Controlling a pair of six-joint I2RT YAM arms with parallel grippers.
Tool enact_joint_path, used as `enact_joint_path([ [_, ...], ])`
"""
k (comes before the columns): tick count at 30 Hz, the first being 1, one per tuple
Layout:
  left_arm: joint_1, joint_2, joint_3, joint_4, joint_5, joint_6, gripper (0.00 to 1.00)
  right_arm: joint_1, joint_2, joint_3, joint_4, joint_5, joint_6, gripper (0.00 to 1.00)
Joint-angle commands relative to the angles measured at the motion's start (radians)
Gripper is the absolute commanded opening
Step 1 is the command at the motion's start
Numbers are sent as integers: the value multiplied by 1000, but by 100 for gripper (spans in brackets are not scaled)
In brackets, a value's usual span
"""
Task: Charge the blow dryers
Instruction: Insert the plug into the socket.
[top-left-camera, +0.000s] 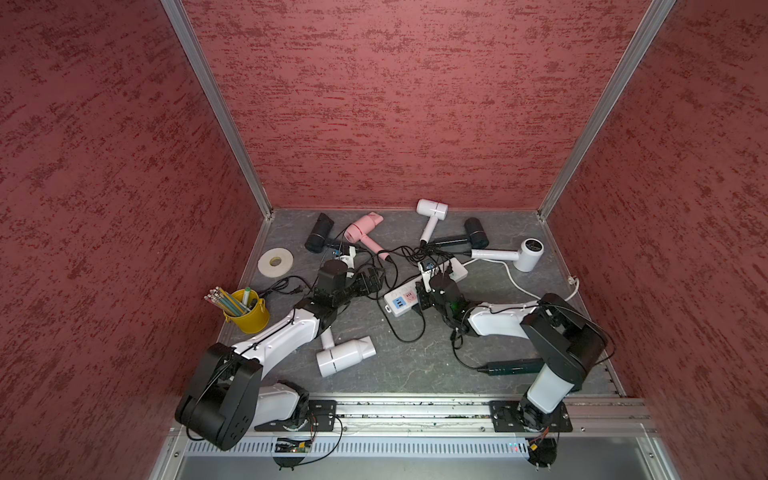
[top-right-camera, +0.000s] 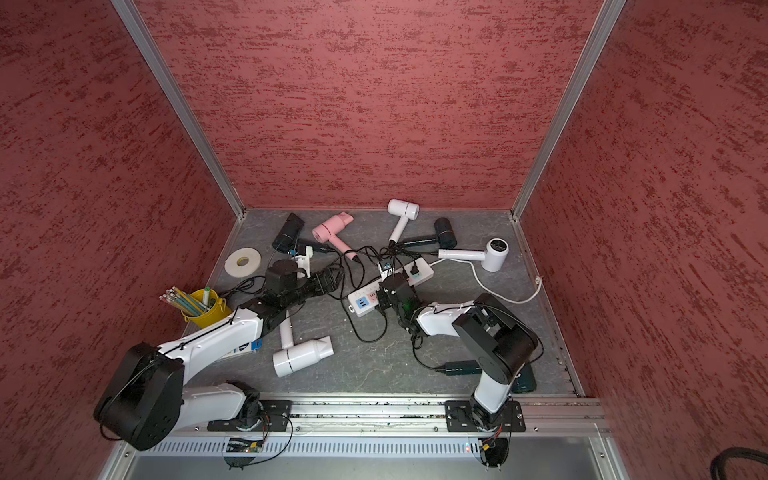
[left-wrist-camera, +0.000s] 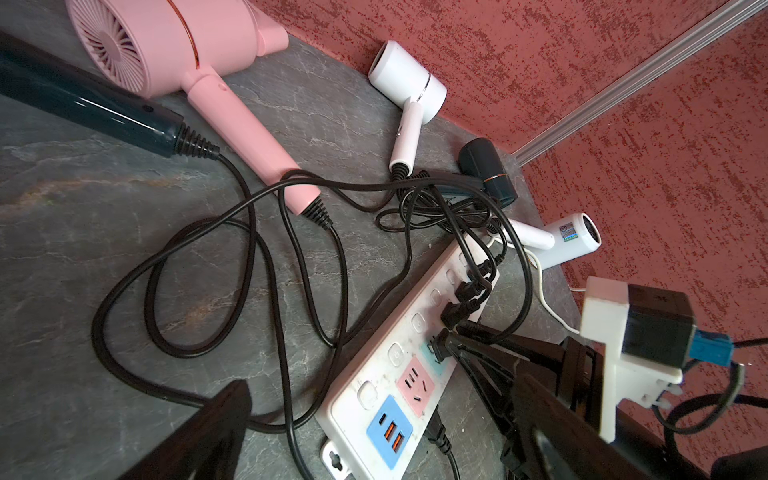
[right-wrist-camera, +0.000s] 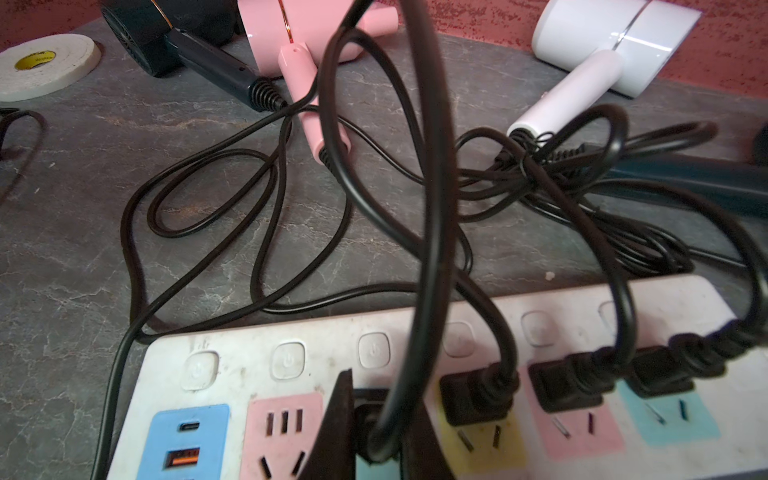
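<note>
Several blow dryers lie round a white power strip: pink, two black, white ones, and a dark green one by the right arm. My right gripper is shut on a black plug at the strip's teal socket, beside three seated plugs. My left gripper stands open and empty over the strip's blue USB end, among loose black cords.
A tape roll lies at the back left. A yellow bucket of pencils stands by the left arm, with a loose plug next to it. The strip's white cord runs to the right wall. Red walls close three sides.
</note>
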Motion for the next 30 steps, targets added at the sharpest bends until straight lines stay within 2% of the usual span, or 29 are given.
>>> enact_joint_path([
  [1,5,6,-14,31,15,21,100,-4,12,-21,-65,36,15,0],
  [11,3,7,-14,38,18,20,100,10,16,-31,-111,7,49,0],
  [30,-2,9,-20,49,11,21,100,26,85,0,-224,44,100,0],
])
